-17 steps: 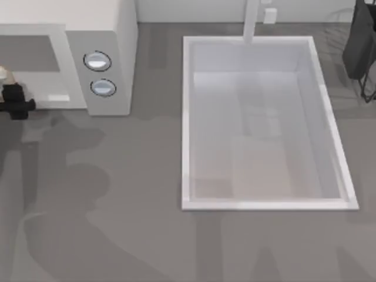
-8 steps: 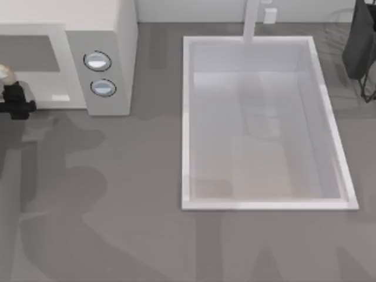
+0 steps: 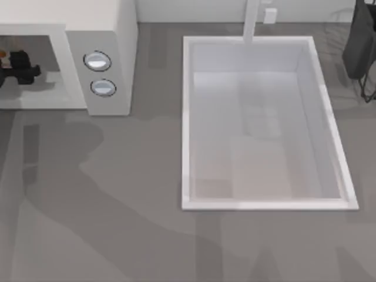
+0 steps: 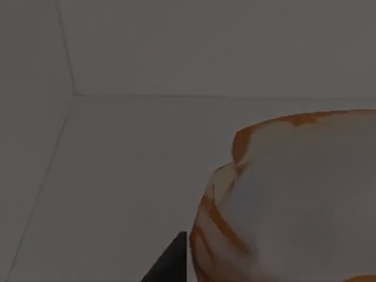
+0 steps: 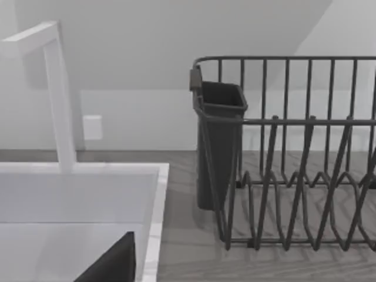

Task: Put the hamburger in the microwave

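Observation:
The off-white microwave [image 3: 111, 35] stands at the table's back left, two round knobs [image 3: 97, 61] on its panel. My left gripper [image 3: 7, 63] reaches into its cavity at the picture's left edge, shut on the hamburger [image 3: 2, 55], of which a tan sliver shows. In the left wrist view the hamburger [image 4: 305, 200] looms close, orange bun edge over a pale side, with the cavity's floor [image 4: 117, 176] and back wall behind it and one dark fingertip [image 4: 173, 261] beside it. A dark fingertip [image 5: 111, 264] of my right arm shows low in the right wrist view, in front of the sink's right rim.
A white sink basin [image 3: 187, 117] fills the table's middle right, with a white faucet [image 3: 251, 20] at its back. A dark wire dish rack [image 5: 305, 158] with a dark cup [image 5: 220, 141] stands at the far right. Bare grey counter lies in front of the microwave.
My left gripper has moved back from the counter in front of the microwave into its cavity, carrying the hamburger. The cavity, its floor bright before, now looks darker.

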You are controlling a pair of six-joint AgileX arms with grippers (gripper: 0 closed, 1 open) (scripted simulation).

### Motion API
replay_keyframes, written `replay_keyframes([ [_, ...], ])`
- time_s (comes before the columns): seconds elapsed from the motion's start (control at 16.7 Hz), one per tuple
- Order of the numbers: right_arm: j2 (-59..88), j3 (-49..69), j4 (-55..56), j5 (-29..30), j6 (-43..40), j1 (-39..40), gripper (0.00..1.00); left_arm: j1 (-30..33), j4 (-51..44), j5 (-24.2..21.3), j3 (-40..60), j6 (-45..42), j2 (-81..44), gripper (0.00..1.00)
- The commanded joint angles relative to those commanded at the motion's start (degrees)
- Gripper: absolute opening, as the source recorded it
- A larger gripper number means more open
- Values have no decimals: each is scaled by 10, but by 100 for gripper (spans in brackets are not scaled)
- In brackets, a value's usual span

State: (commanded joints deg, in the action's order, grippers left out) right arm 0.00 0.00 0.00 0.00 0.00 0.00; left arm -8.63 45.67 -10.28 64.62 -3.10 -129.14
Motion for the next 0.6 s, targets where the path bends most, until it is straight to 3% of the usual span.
replay_keyframes([
  [0.3, 0, 0, 0, 0, 0, 0, 100, 19, -70, 10, 166, -2, -87, 0],
  [0.6, 0, 0, 0, 0, 0, 0, 100, 23, -96, 18, 195, -3, -113, 0],
])
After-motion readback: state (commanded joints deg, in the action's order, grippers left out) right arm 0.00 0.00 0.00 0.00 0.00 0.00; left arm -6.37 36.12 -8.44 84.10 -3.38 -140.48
